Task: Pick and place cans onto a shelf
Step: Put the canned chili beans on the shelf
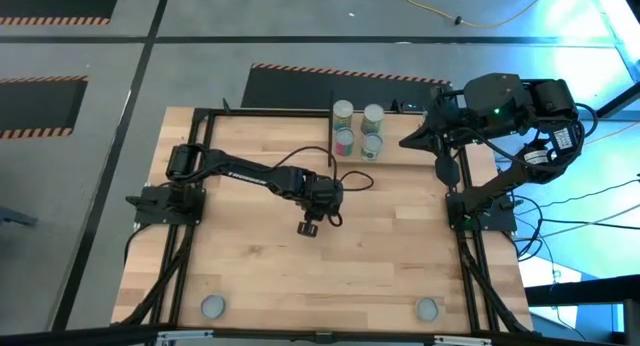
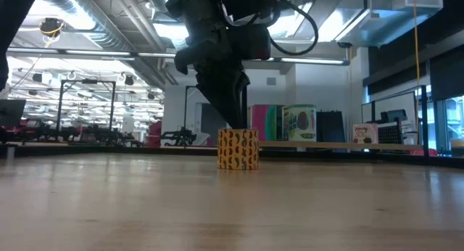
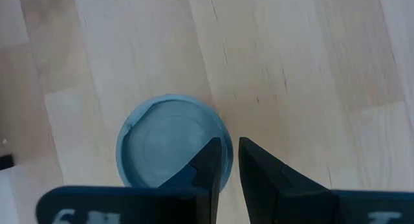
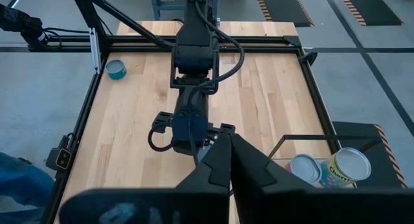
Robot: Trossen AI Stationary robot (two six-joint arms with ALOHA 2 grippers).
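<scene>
Mid-table | L gripper (image 1: pixel 309 227) fingers nearly shut beside can (image 2: pixel 238 149), not gripping | risk: tips can | R gripper (image 1: pixel 443 170) parked, closed

Four cans (image 1: pixel 358 129) stand clustered at the counter's (image 1: pixel 240 256) far edge. The left pincer (image 1: pixel 309 227) hangs over the middle; the right pincer (image 1: pixel 443 168) rests at the right edge.

L arm (image 1: pixel 255 174) stretched to table centre, jaws nearly closed, pointing down; R arm (image 1: pixel 505 116) folded, jaws closed.
</scene>
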